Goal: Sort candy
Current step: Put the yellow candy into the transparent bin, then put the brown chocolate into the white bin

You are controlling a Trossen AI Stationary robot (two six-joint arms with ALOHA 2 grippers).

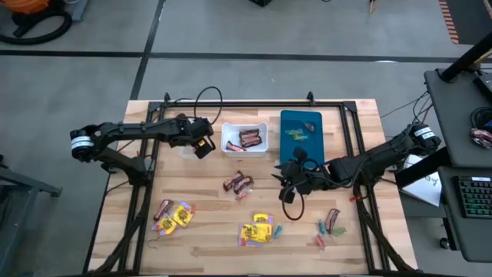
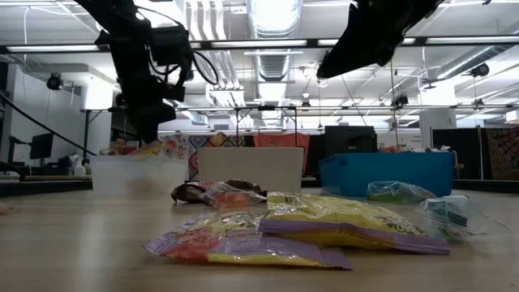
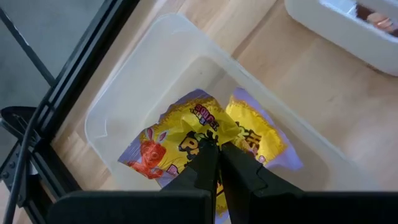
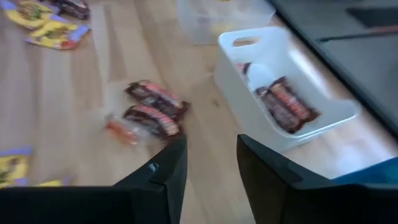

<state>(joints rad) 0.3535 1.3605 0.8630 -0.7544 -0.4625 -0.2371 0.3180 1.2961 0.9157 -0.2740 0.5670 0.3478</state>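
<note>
My left gripper (image 3: 213, 144) is shut on a yellow packet (image 3: 171, 143) over the clear bin (image 3: 124, 81) at the table's far left (image 1: 184, 150). A second yellow packet (image 3: 258, 134) shows beside it inside the bin. My right gripper (image 4: 208, 152) stands open and empty above mid-table (image 1: 284, 181), right of two brown-red bars (image 1: 238, 183) that lie flat on the wood. More yellow packets lie at the near left (image 1: 173, 214) and near middle (image 1: 257, 229). Small green, teal and red pieces (image 1: 329, 225) lie at the near right. My left gripper pinches the yellow packet at a crumpled spot near its middle (image 3: 204, 132) between its two fingertips, slanting down from above. The packet hangs below the fingers within the clear bin's rim (image 2: 150, 148). I cannot tell whether it touches the bin's floor.
A white bin (image 1: 244, 127) holding brown-red bars stands right of the clear bin, and a blue bin (image 1: 301, 132) with a green piece right of that. A black frame rail (image 1: 254, 104) runs along the table's far edge.
</note>
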